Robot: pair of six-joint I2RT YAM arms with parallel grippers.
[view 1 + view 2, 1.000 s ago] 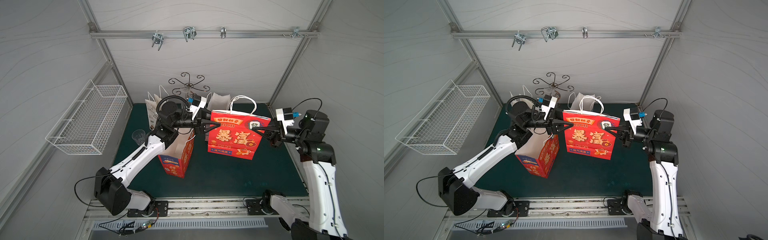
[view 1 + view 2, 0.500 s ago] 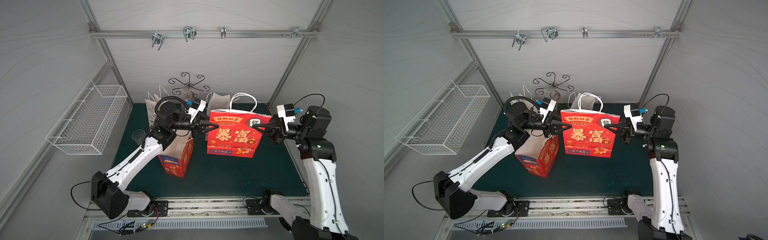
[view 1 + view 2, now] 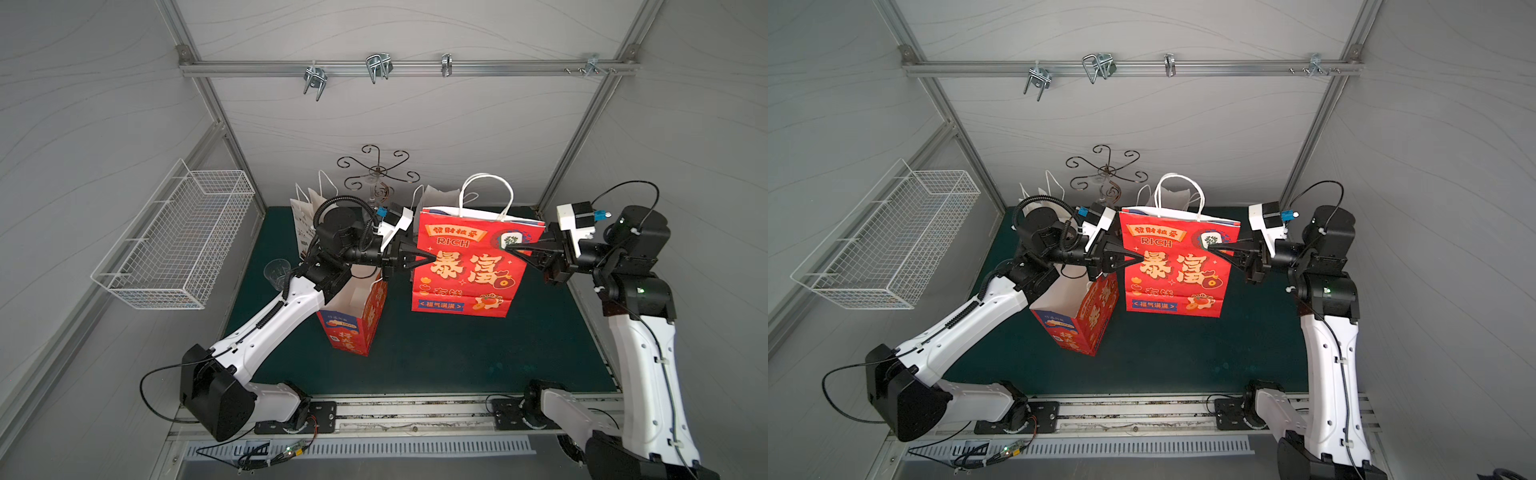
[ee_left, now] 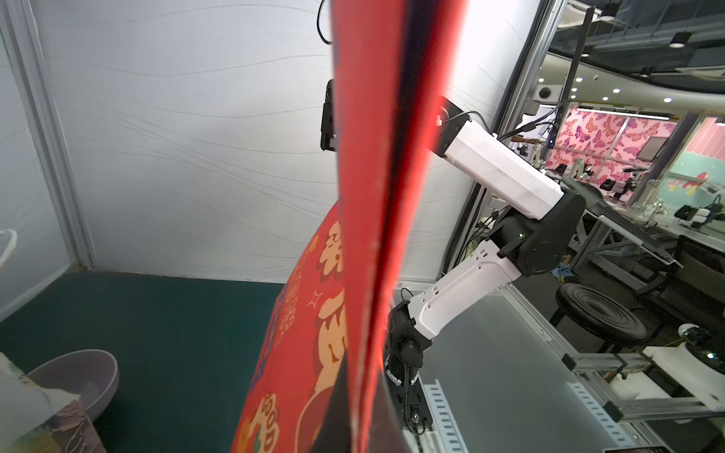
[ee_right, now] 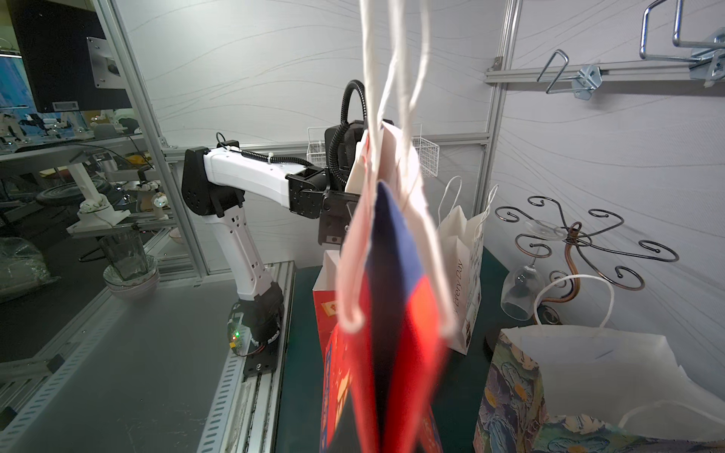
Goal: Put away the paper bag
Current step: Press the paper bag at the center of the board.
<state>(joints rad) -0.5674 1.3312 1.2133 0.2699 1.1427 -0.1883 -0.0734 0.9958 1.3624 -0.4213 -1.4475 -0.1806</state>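
Paper bag (image 3: 467, 266), red with gold lettering and white cord handles (image 3: 485, 194), stands upright over the middle of the green counter (image 3: 436, 361), pinched from both sides as I watch from the remote station. Left end effector (image 3: 432, 259) is closed on the bag's left edge, its fingers drawn to a point against the printed face. Right end effector (image 3: 508, 248) is closed on the opposite edge, near the top. Whether the bag's base touches the counter I cannot tell. Just beside it, under the left arm, a smaller red bag (image 3: 357, 320) stands open. A white bag (image 3: 305, 218) and a clear cup (image 3: 277, 272) sit toward the back left, with a black scrollwork rack (image 3: 377, 171) at the back wall. A white wire basket (image 3: 178, 241) hangs on the left wall, and metal hooks (image 3: 377, 66) hang from the rail above.
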